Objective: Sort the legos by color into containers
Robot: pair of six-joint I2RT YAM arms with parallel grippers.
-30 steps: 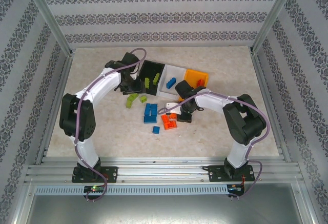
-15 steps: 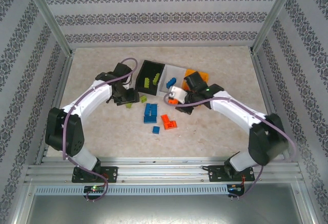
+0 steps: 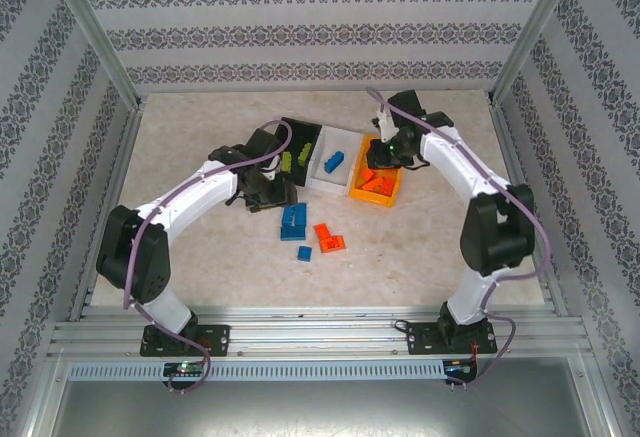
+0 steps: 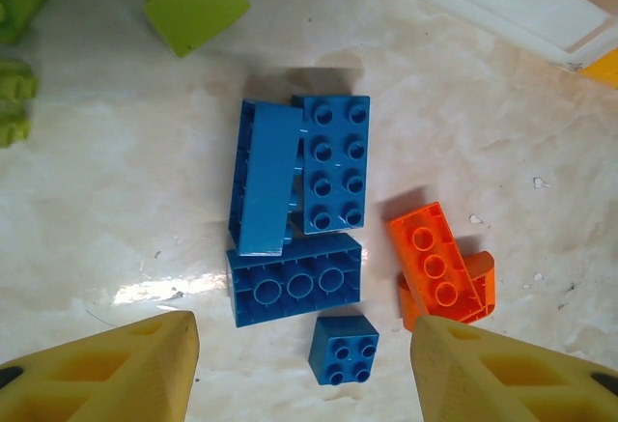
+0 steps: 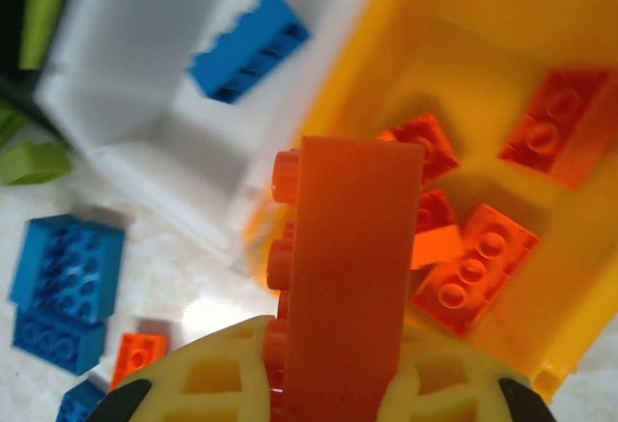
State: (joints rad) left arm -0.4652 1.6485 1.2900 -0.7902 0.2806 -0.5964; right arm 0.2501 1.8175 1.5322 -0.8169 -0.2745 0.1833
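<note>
My right claw [image 5: 333, 374] is clamped on a long orange-red brick [image 5: 343, 277], gripped by its lower end so the rest stands clear of my fingers and can fall free. I hold it over the orange-yellow bin [image 5: 463, 65], where several orange-red bricks [image 5: 478, 267] already lie, so by my reckoning the next step is to let go once the brick is fully over the bin's floor. If I let go too soon it could catch the rim and tip out. Right beside that bin is the white bin [image 5: 145, 36] with one blue brick [image 5: 246, 45] in it, and past the white one is the black bin [image 3: 300, 132]. My left claw [image 4: 304, 345] hangs with its fingers spread and nothing between them, well out from the orange-yellow bin on the white bin's side. It is over a cluster of blue bricks [image 4: 294, 210] on the table [image 4: 116, 210], with a small blue brick [image 4: 344, 349] just below. I judge this is a line-up for a blue pick. Two loose orange-red pieces [image 4: 439, 267] lie just beside that cluster. Lime green bricks [image 4: 198, 2] wait farther from the orange-yellow bin.
</note>
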